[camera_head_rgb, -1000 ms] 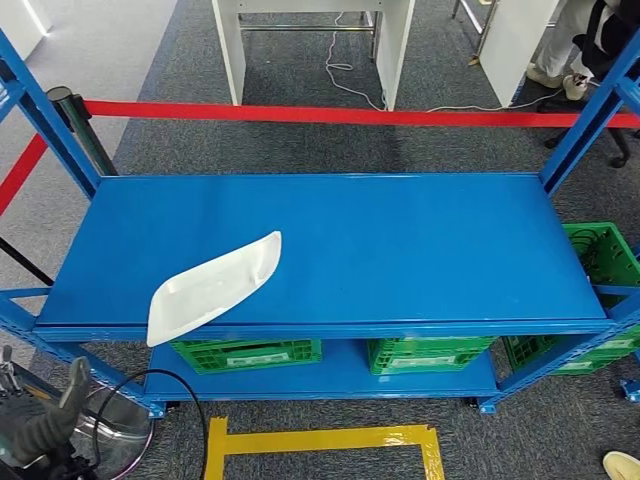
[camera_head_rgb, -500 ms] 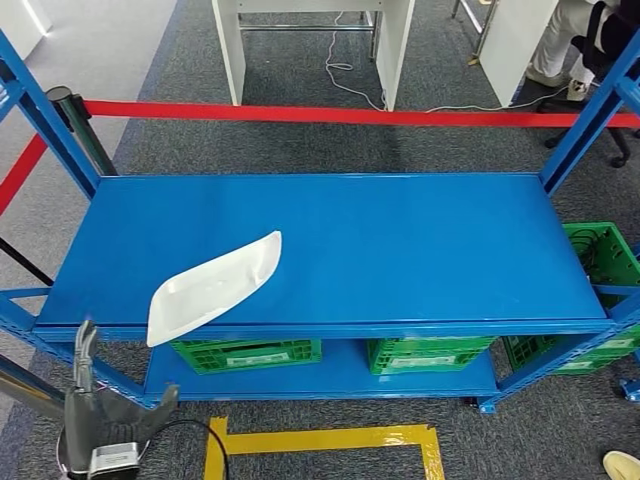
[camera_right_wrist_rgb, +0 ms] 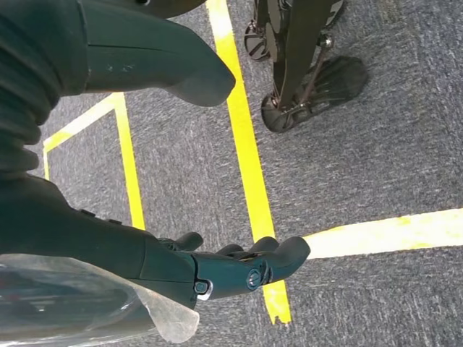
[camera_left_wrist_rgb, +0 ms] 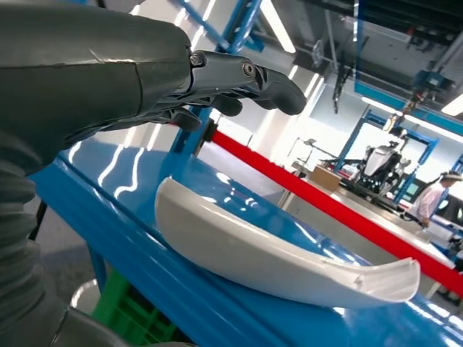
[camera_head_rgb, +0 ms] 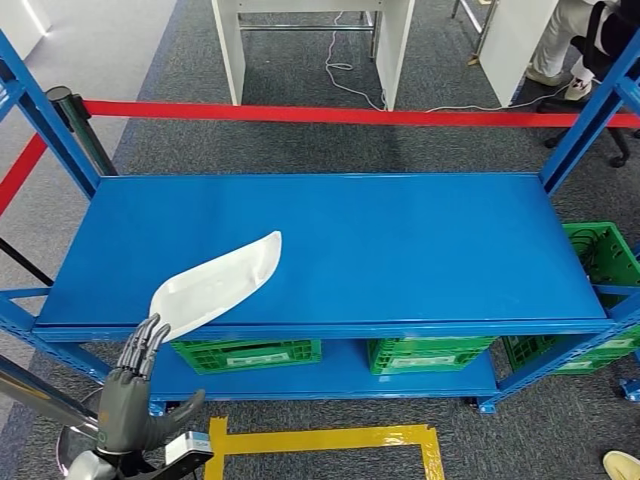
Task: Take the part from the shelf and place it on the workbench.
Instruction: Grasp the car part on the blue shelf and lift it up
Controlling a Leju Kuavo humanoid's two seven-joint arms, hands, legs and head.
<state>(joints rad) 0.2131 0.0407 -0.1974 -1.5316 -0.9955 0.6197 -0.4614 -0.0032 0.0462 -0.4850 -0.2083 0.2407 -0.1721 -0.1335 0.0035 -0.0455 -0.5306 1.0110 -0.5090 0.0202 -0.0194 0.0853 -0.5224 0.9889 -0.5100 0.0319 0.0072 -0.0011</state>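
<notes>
The left hand [camera_head_rgb: 132,395] has risen toward the part [camera_head_rgb: 215,285] on the shelf [camera_head_rgb: 392,250], fingers [camera_head_rgb: 143,340] spread and empty; grasp pending.

White part [camera_head_rgb: 215,285], blue shelf [camera_head_rgb: 423,250], green crates [camera_head_rgb: 249,353], red barrier tape [camera_head_rgb: 324,115], yellow floor tape [camera_head_rgb: 324,440]

Bright, even overhead light; glare streaks on the shelf [camera_left_wrist_rgb: 131,181].

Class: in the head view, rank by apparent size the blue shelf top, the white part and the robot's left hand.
1. Blue shelf top, largest by far.
2. White part.
3. Left hand, though it is nearer the camera, so this is apparent size only.
</notes>
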